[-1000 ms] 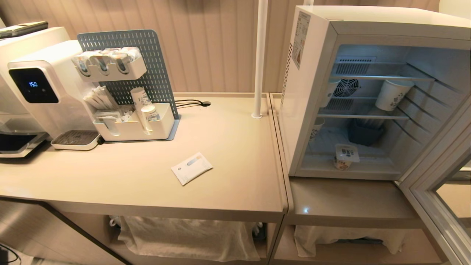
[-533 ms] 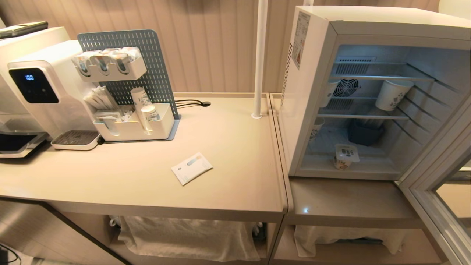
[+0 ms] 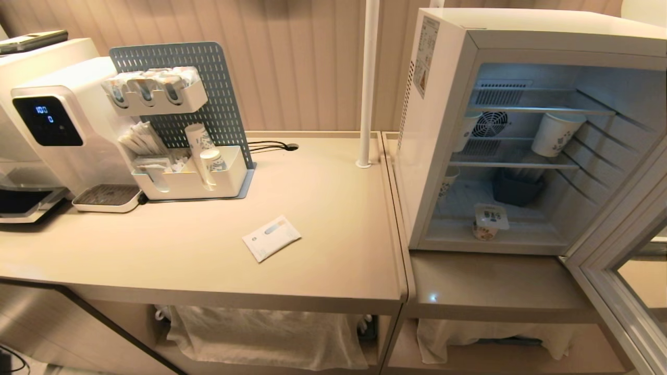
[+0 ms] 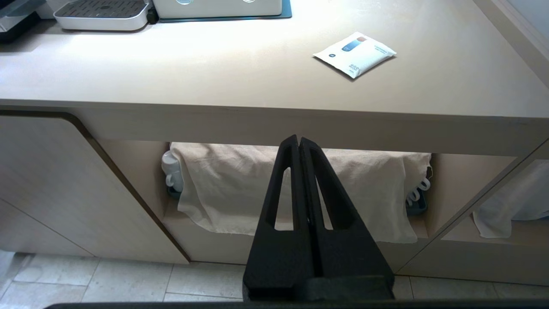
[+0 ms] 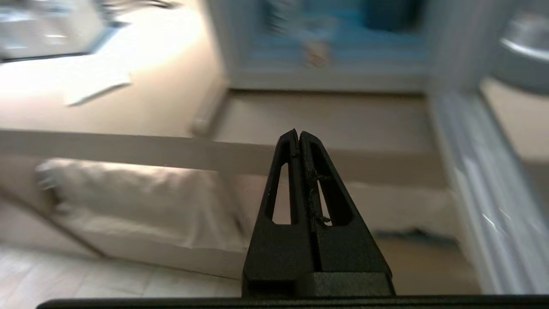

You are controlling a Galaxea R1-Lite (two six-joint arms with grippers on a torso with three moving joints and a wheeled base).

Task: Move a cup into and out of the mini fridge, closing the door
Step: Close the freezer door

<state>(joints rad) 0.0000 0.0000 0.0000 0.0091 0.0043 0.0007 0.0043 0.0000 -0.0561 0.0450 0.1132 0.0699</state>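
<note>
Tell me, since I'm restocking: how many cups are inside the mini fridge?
4 that I can confirm: a paper cup on the middle shelf and the yogurt cup on the floor; shapes by the left wall are two more paper cups.

The mini fridge (image 3: 443,130) stands open at the right end of the counter (image 3: 323,208), its door (image 3: 620,250) swung wide toward the near right. The cup (image 3: 490,222) sits upright on the fridge floor near the front edge, beside a dark bin (image 3: 516,188) further in. A taller paper cup (image 3: 556,133) rests on the wire shelf above. Neither gripper appears in the head view, so nothing can be placed against a tool there. A white packet (image 3: 271,238) lies flat on the counter.
</note>
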